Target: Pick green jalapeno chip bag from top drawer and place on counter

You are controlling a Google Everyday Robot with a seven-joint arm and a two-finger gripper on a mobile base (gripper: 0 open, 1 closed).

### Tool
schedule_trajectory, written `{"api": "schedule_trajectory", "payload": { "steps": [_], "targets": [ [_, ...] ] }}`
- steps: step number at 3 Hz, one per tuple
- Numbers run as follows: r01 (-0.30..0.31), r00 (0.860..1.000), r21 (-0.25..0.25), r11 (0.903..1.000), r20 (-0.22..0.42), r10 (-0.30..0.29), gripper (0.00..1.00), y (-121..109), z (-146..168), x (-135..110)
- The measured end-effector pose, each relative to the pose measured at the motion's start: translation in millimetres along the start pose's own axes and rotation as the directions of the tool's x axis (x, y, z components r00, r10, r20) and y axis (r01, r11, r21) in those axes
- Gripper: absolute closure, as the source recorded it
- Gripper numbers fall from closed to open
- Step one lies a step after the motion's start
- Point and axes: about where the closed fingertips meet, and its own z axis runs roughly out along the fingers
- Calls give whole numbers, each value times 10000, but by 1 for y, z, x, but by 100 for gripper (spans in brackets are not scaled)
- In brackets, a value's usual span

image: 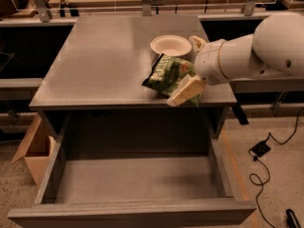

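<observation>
The green jalapeno chip bag (165, 73) lay on the counter (104, 61) near its front right corner, just in front of a white bowl (171, 45). The gripper (183, 70) reached in from the right with its cream fingers (186, 90) spread wide, one by the bowl and one over the bag's front edge (neither visibly squeezing it). Below, the top drawer (133, 182) stood pulled fully out, and a brown cardboard box (33, 148) sat on the floor to its left.

gripper (185, 69): counter (104, 61) right-front | obstacles: white bowl (170, 45), green jalapeno chip bag (165, 72) | free: counter left
</observation>
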Motion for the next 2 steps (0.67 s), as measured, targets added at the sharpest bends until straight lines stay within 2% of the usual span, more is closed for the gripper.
{"api": "schedule_trajectory", "payload": {
  "steps": [1,2],
  "targets": [
    [-408,9982,690,9968,-418,437,0,-19,-23,17],
    [-725,9934,1385,9877,-783,839,0,-36,-51,33]
  ]
}}
